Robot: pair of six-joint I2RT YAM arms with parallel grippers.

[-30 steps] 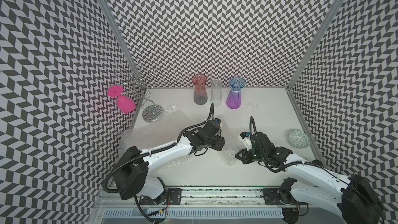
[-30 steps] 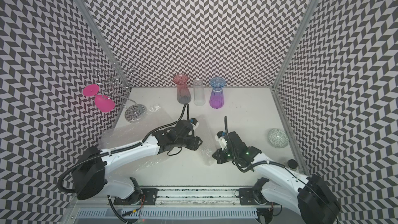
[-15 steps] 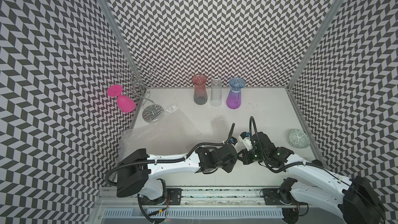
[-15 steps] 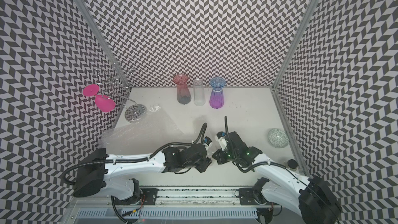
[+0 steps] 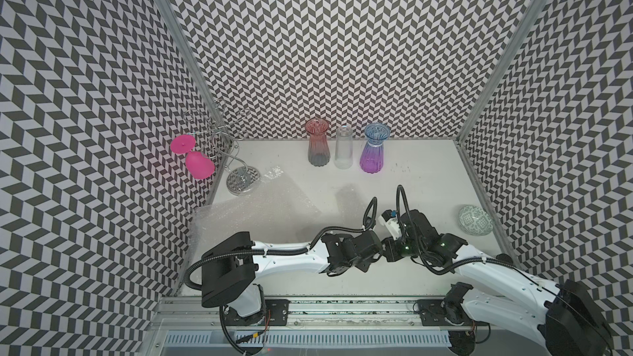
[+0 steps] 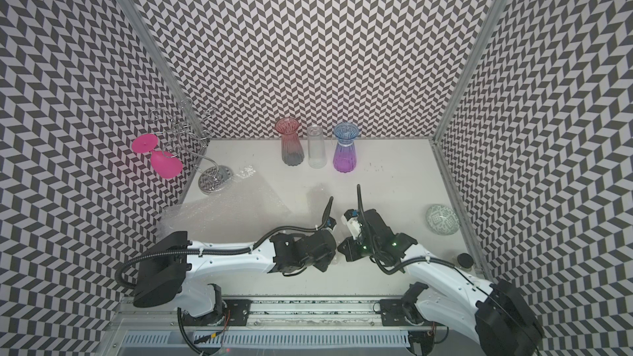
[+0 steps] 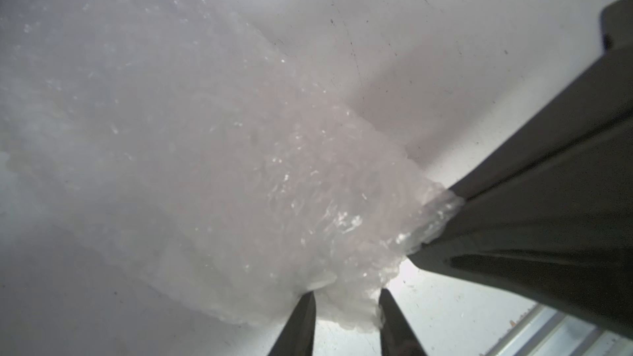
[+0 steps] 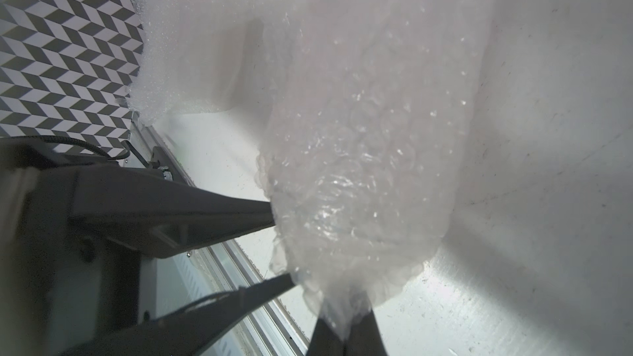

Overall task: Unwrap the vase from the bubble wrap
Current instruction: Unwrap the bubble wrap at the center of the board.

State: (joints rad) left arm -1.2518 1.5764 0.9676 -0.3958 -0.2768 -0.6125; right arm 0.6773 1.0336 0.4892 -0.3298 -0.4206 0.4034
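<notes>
Bubble wrap (image 7: 274,183): long, loosely rolled bundle, whitish and translucent. Its near end sits at the front centre of the table (image 5: 428,179), where the two arms meet tip to tip in both top views. The arms hide most of it there.

Tools. Right gripper (image 8: 344,323): jaws together, clamped on a pinched tuft at the bundle's end. Left gripper (image 7: 346,296): jaws apart, straddling the same end just beside that pinch. Its fingertips (image 7: 301,323) meet the film's sides, but the film between them is not squashed flat. I read that as no firm grip yet.

Handling (judgement). Wrap is very light, soft, springy and crinkly. The film is slick, so a shallow pinch may pull free. Best hold is a free edge or corner, a full fold deep in the jaws. The two holds should sit on different layers, so that pulling apart opens the roll rather than stretching it. Vase not made out through the layers. Assume it is fragile and may roll once freed, so keep the bundle low.

Orientation. Long axis runs from the held end toward the back and left of the table, judged from the wrist views. The bundle widens away from the grippers. Held end looks slightly raised, with shadow beneath.
</notes>
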